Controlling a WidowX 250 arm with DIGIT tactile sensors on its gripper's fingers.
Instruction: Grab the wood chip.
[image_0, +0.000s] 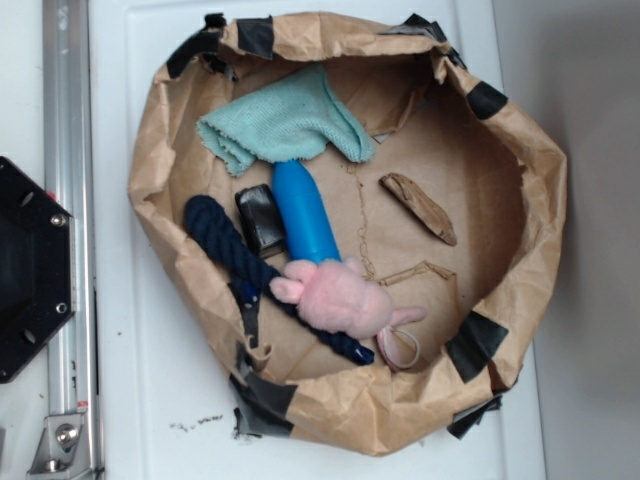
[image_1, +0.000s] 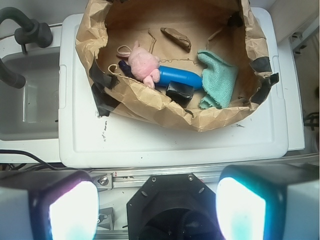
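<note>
The wood chip (image_0: 418, 207) is a small brown sliver lying flat on the paper floor at the right of the brown paper nest (image_0: 540, 200); the wrist view shows the wood chip (image_1: 176, 38) at the far side. My gripper (image_1: 157, 210) hangs high over the robot base, well back from the nest, open, with nothing between its two glowing pads (image_1: 72, 210). It is out of the exterior view.
Inside the nest lie a blue cylinder (image_0: 305, 210), a teal cloth (image_0: 285, 125), a dark navy rope (image_0: 235, 245), a black block (image_0: 261, 218) and a pink plush (image_0: 335, 295). The black robot base (image_0: 30, 270) and a metal rail (image_0: 65, 150) stand left.
</note>
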